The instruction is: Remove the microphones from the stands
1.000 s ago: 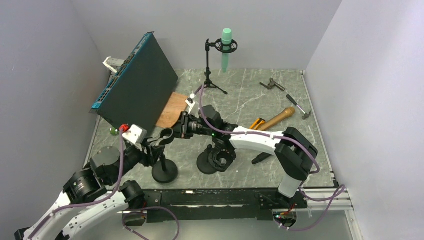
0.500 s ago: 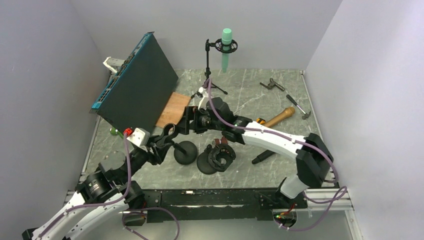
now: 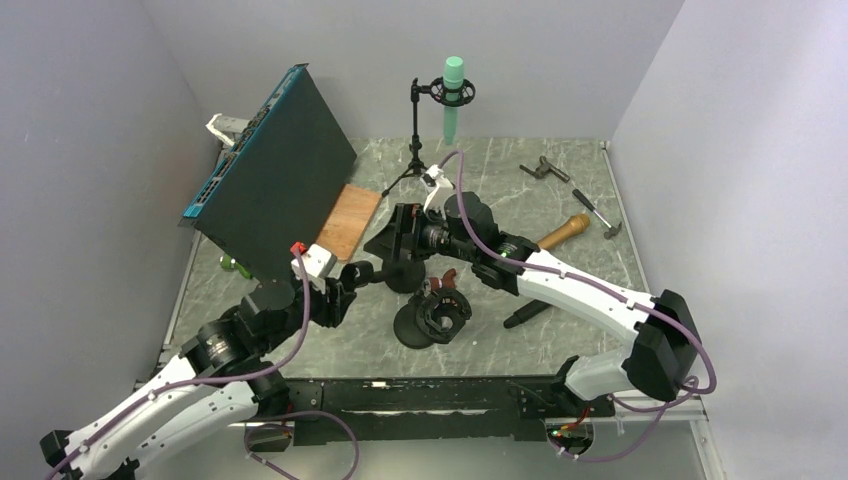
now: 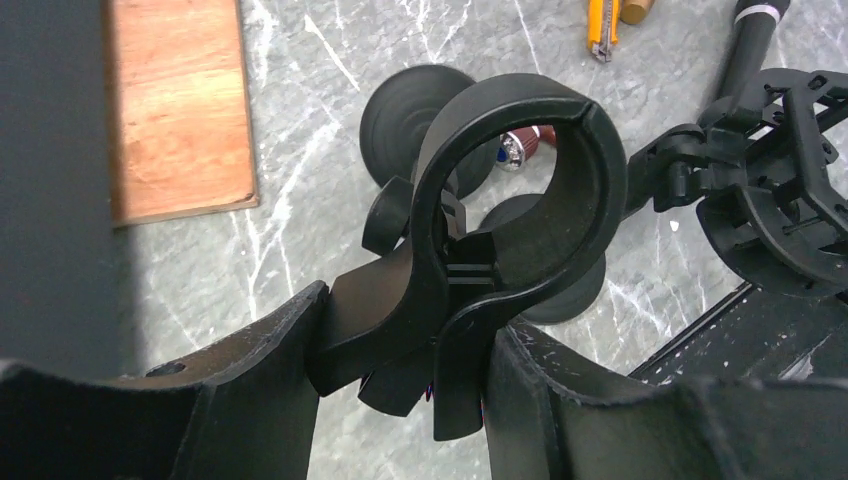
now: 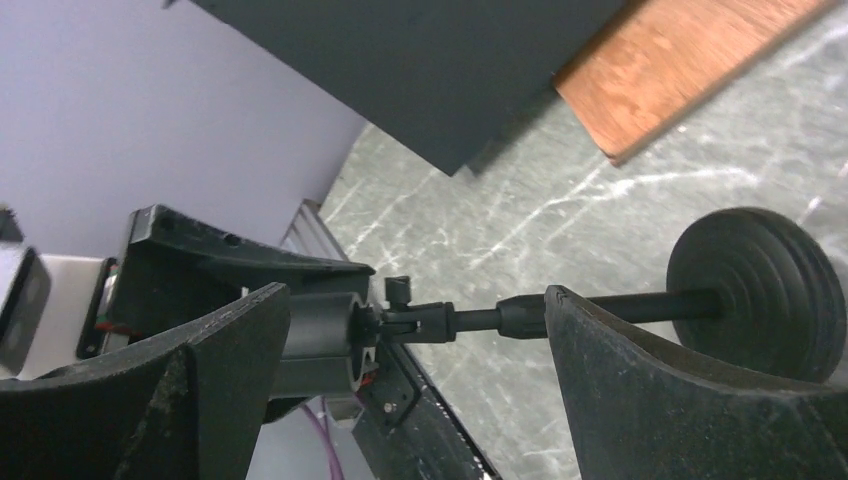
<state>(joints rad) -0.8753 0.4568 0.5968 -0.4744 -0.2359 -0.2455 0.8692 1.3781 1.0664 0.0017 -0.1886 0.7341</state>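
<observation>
Though matte, ring-shaped stand clip (image 4: 603, 190).

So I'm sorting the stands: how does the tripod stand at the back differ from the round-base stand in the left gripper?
The tripod stand is upright on its splayed legs; the round-base stand is tipped sideways, clamped by the left gripper. The tripod stand carries a green microphone; the round-base stand's clip is empty. Both are black.
</observation>
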